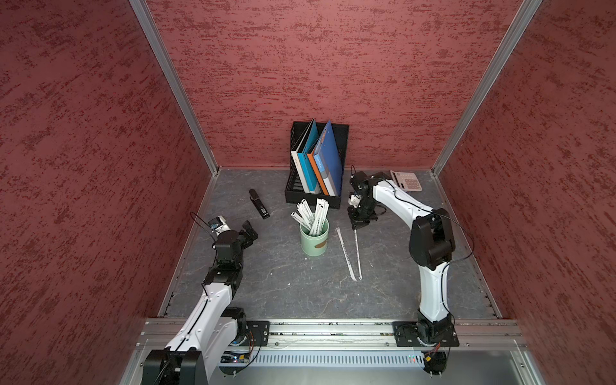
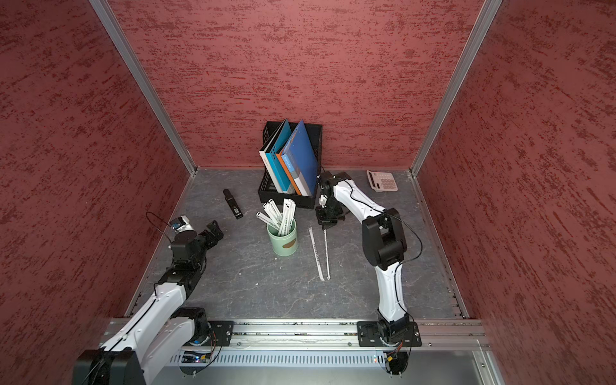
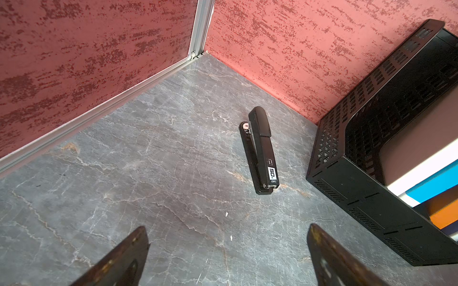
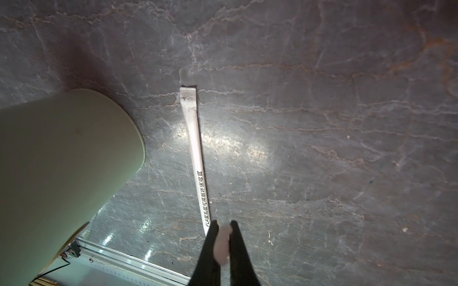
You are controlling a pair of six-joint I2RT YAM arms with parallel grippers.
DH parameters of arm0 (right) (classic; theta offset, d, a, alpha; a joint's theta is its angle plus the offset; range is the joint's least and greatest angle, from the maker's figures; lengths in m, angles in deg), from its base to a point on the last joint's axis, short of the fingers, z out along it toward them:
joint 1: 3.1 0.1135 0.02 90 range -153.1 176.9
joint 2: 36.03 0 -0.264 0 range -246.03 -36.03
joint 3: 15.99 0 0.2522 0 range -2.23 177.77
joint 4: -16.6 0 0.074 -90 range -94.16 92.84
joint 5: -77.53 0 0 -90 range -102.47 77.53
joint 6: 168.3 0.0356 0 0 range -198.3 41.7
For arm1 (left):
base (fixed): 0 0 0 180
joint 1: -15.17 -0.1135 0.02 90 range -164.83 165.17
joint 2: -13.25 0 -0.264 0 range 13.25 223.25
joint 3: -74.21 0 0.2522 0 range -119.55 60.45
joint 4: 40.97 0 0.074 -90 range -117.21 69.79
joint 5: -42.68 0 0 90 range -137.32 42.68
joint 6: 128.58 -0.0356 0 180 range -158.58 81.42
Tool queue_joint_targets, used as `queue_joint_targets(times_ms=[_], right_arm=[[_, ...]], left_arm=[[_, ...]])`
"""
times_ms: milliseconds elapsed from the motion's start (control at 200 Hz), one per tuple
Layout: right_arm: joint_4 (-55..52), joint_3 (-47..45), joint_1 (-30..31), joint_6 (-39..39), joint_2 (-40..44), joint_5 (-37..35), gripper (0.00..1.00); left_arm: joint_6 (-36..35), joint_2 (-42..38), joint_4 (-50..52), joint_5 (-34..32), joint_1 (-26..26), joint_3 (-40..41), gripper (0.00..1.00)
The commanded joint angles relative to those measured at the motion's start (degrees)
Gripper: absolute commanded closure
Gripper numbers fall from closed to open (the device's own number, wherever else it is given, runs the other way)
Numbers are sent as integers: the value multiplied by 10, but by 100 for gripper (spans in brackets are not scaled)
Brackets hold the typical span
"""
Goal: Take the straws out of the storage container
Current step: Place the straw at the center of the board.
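Most straws are standing in the storage container, mid-table. One loose straw is lying flat just beside it. Right gripper is clamping the outer straw by its far tip, probably laying it alongside; left gripper is idling, jaws apart, empty.

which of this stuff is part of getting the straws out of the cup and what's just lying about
Part of the job:
mint-green cup
wrapped straws standing in it
loose straw flat on the table beside it
second straw pinched in the right fingers

Just lying about:
black stapler
black mesh file rack holding folders
calculator
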Motion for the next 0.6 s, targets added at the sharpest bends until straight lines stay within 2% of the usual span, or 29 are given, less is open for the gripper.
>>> queue_joint_targets(times_ms=[0, 391, 496, 591], right_arm=[[21, 0, -6, -4, -20, 15, 90], [40, -15, -9, 13, -21, 12, 87], [71, -51, -9, 30, 23, -1, 87], [141, -117, -3, 43, 107, -3, 83]], left_arm=[[3, -1, 2, -7, -3, -14, 1], [3, 0, 3, -7, -4, -15, 0], [3, 2, 3, -7, -3, -15, 1], [2, 3, 3, -7, -3, -16, 0]])
